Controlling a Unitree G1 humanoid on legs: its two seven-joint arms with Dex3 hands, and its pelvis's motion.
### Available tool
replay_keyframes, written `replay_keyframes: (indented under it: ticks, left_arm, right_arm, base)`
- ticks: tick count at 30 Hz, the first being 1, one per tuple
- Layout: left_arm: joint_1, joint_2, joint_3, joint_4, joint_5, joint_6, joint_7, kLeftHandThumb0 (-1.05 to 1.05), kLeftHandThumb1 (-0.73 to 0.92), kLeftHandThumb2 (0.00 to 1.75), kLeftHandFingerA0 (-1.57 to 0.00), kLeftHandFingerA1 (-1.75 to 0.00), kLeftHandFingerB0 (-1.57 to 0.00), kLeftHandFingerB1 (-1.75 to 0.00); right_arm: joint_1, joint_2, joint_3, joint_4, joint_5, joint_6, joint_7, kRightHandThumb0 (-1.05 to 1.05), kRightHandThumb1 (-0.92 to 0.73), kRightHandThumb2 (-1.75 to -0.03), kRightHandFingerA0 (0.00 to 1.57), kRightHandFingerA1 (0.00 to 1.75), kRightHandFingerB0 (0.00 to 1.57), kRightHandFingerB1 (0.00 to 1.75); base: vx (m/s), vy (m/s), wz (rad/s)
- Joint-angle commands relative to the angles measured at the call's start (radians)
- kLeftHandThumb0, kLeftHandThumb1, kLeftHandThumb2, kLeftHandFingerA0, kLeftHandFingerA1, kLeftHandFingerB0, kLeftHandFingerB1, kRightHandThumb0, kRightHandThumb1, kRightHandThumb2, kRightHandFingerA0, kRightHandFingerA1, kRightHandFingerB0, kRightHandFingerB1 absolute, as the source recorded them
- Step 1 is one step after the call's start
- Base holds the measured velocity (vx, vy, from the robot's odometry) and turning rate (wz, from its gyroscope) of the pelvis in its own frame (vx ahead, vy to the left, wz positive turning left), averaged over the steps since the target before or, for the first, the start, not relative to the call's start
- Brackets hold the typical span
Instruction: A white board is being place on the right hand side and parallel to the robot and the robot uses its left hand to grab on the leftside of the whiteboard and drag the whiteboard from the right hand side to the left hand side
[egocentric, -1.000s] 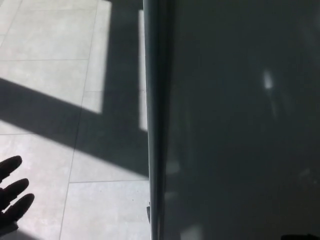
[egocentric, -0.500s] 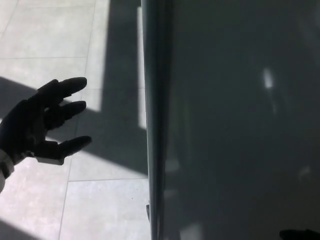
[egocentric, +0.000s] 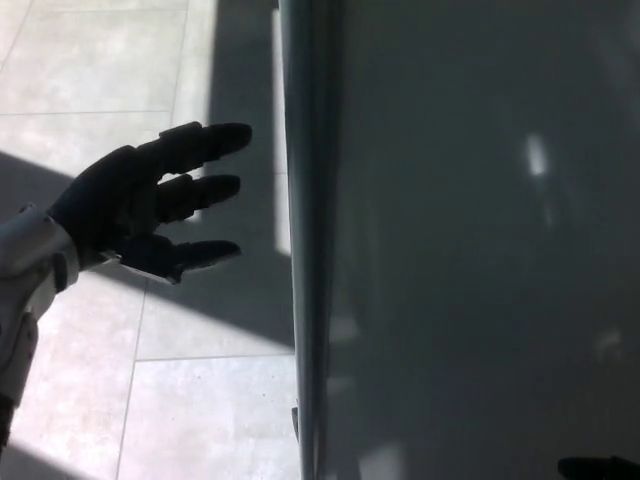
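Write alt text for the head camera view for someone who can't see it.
The robot's black left hand, fingers spread, reaches toward the left edge of a whiteboard without touching it. The board fills the right side, over a tiled floor with sun and shadow.

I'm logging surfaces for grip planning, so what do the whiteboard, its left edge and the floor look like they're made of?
Whiteboard: smooth glossy panel, likely coated board, given the soft light reflections.
Left edge: a rounded grey frame strip, possibly metal or plastic; the picture leaves it open.
Floor: matte pale stone or ceramic tiles, with grout lines showing.
The left robot hand is open, short of the edge.
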Motion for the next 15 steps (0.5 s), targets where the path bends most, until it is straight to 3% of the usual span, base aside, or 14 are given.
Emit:
replay_keyframes:
  ticks: [1,3,4,10,11,12,13,14,15]
  left_arm:
    - [-0.033,0.009,-0.022,0.026,0.011,0.070,-0.063,-0.65,0.29,0.66,-0.01,-0.22,-0.01,-0.15]
    - [-0.035,0.003,-0.025,0.022,0.005,0.080,-0.068,-0.64,0.28,0.66,-0.01,-0.23,0.00,-0.15]
    - [-0.035,-0.002,-0.029,0.018,0.004,0.079,-0.073,-0.54,0.33,0.77,0.00,-0.25,0.00,-0.18]
    - [-0.031,-0.013,-0.043,0.006,0.014,0.065,-0.089,-0.56,0.36,0.76,-0.04,-0.33,-0.03,-0.18]
    - [-0.030,-0.016,-0.045,0.014,0.015,0.052,-0.095,-0.72,0.45,0.55,-0.06,-0.28,0.00,-0.22]
    - [-0.026,-0.024,-0.048,0.021,0.019,0.025,-0.098,-0.72,0.42,0.82,-0.01,-0.22,0.00,-0.08]
    - [-0.028,-0.033,-0.051,0.028,0.021,0.009,-0.102,-0.74,0.44,0.82,0.00,-0.19,0.00,-0.06]
    - [-0.035,-0.042,-0.058,0.033,0.025,0.002,-0.105,-0.76,0.45,0.82,0.00,-0.17,0.00,-0.05]
    - [-0.039,-0.044,-0.061,0.034,0.029,0.005,-0.104,-0.76,0.45,0.82,0.00,-0.17,0.00,-0.05]
  right_arm:
    - [-0.002,-0.012,-0.003,0.005,0.011,-0.010,0.002,-0.50,-0.52,-0.89,0.84,0.75,0.59,0.60]
    - [-0.002,-0.012,-0.002,0.006,0.011,-0.011,0.001,-0.50,-0.52,-0.90,0.84,0.75,0.59,0.60]
    - [-0.001,-0.016,0.000,0.005,0.008,-0.018,0.005,-0.50,-0.53,-0.90,0.84,0.75,0.59,0.60]
    - [-0.002,-0.019,0.000,0.008,0.011,-0.012,0.010,-0.50,-0.52,-0.90,0.84,0.75,0.58,0.60]
    - [-0.003,-0.018,0.000,0.007,0.011,-0.005,0.001,-0.46,-0.62,-0.60,0.91,0.65,0.66,0.44]
    - [-0.002,-0.016,-0.001,0.008,0.012,-0.008,0.000,-0.45,-0.63,-0.60,0.91,0.65,0.66,0.45]
    - [-0.001,-0.016,0.000,0.007,0.010,-0.016,0.000,-0.49,-0.51,-0.90,0.83,0.76,0.60,0.61]
    - [0.000,-0.015,0.002,0.007,0.008,-0.027,0.000,-0.47,-0.62,-0.60,0.90,0.67,0.66,0.46]
    - [-0.002,-0.015,0.002,0.007,0.008,-0.026,-0.001,-0.47,-0.62,-0.60,0.90,0.67,0.66,0.46]
  base:
    - [0.00,0.000,0.00]
    - [0.00,0.000,0.00]
    - [0.00,0.000,0.00]
    - [0.00,0.000,0.00]
    - [0.00,0.000,0.00]
    - [0.00,0.000,0.00]
    - [0.00,0.000,0.00]
    - [0.00,0.000,0.00]
    - [0.00,0.000,0.00]
